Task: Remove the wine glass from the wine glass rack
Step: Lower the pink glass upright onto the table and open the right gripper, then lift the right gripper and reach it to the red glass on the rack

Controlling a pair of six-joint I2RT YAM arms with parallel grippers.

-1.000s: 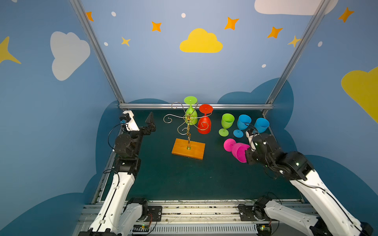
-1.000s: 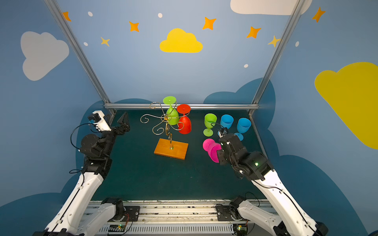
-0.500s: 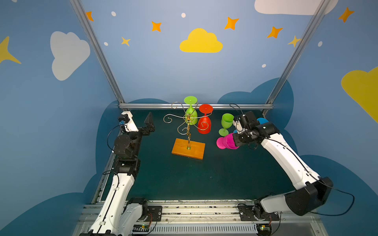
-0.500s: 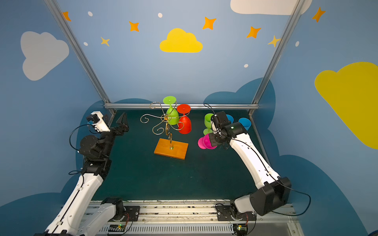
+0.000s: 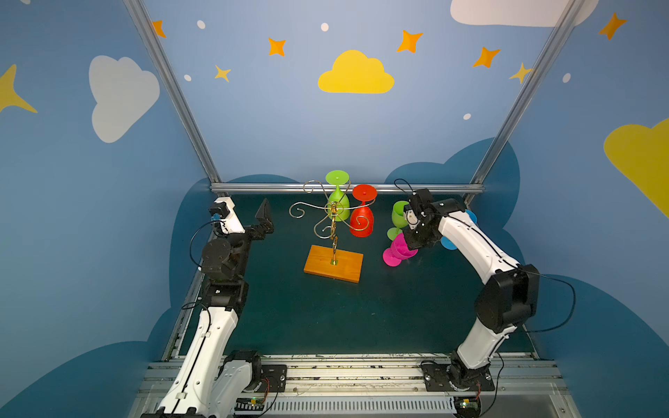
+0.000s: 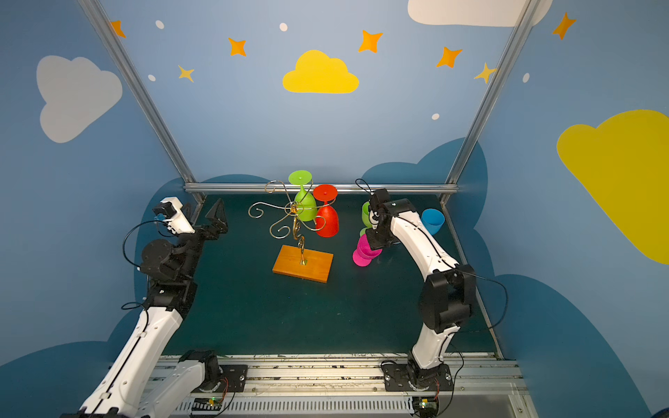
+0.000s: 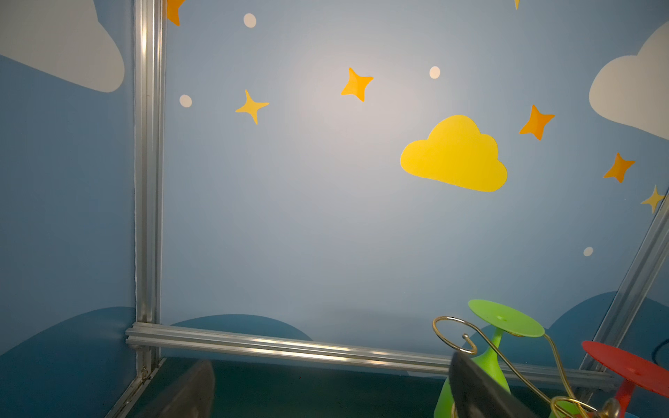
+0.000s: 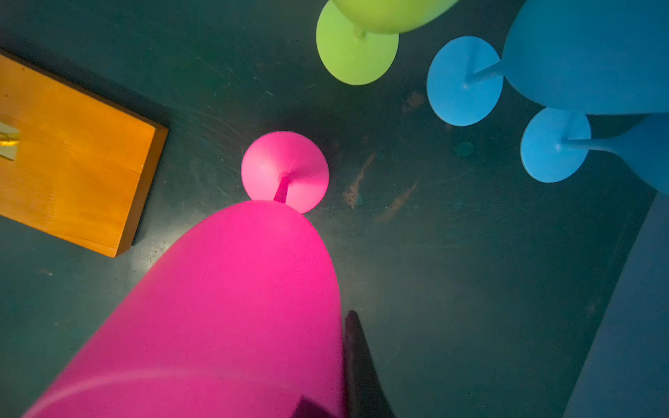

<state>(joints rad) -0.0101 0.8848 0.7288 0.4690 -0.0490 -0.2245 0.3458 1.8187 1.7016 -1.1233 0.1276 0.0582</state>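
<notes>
Right gripper (image 5: 412, 241) clamped on the pink wine glass (image 5: 398, 249); rack mid-table, two glasses on it.

Wine glass rack (image 5: 344, 266) stands on the dark green mat (image 5: 325, 318), well apart from both arms. A green glass (image 5: 342, 202) and a red glass (image 5: 362, 224) hang from it upside down. Pink glass is off the rack to its right, tilted, foot low at the mat; contact unclear. Crowding the right gripper: an upright green glass (image 5: 398, 215) just beside it and two blue glasses (image 8: 586, 54) (image 8: 651, 152), mostly hidden by the arm in the top left view. Left gripper (image 7: 333, 398) near the back-left corner, jaws wide apart, holding nothing; a gold scroll crosses the hung green glass in its wrist view. Blue walls with painted clouds and stars, aluminium frame posts (image 5: 173, 94).
</notes>
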